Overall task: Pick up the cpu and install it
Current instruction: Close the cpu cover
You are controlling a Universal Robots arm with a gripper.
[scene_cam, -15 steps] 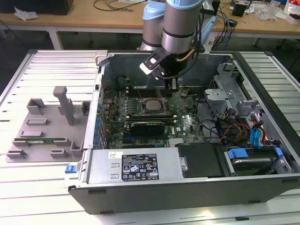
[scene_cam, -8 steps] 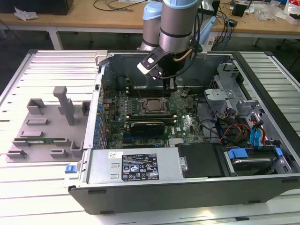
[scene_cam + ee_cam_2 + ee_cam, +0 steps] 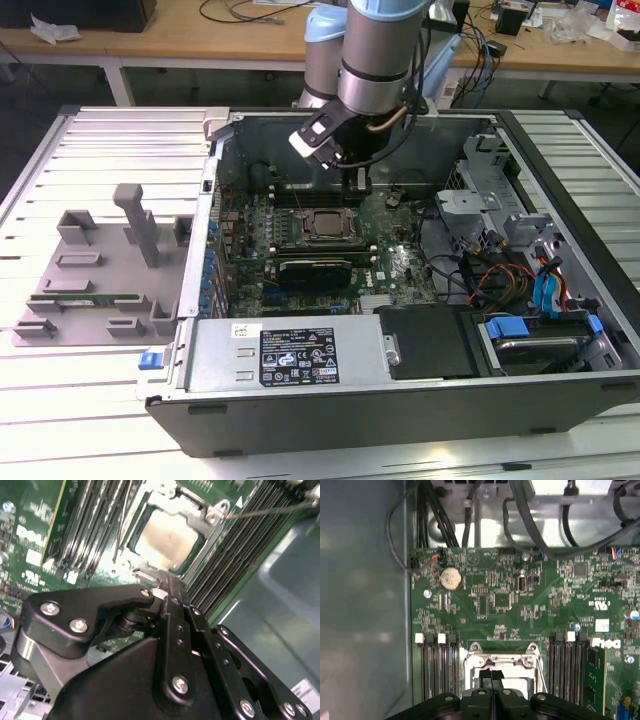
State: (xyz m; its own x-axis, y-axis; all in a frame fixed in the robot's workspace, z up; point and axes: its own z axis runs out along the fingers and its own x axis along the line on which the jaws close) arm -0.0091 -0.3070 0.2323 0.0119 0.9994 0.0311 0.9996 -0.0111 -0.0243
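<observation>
end effector [image 3: 169,581] closed near seated cpu [image 3: 167,540]; slatted white table [image 3: 100,150], desks [image 3: 200,42] behind.

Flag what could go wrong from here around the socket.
The end effector sits low, close beside the cpu in its socket frame; a sideways drift might bump the chip. The thin metal lever juts out next to the frame and could snag the end effector. Memory slots flank the socket, leaving little margin.

the jaws cover part of the cpu [image 3: 167,540] in the second wrist view.
</observation>
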